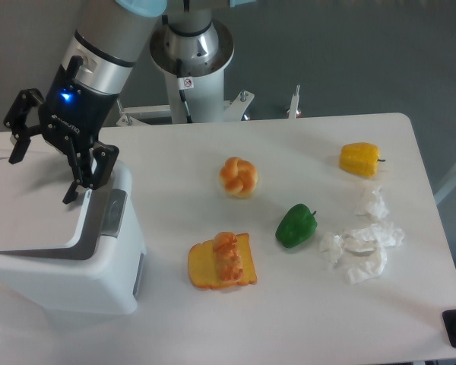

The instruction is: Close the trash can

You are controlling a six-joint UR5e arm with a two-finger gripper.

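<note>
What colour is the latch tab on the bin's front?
Grey. The tab stands out against the white bin in the fixed camera view.

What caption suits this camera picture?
Robot fingers spread open above a white trash can beside scattered toy food.

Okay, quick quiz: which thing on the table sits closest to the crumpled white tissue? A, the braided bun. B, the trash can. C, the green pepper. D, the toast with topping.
C: the green pepper lies just left of the crumpled tissue, while the other three sit farther left.
</note>
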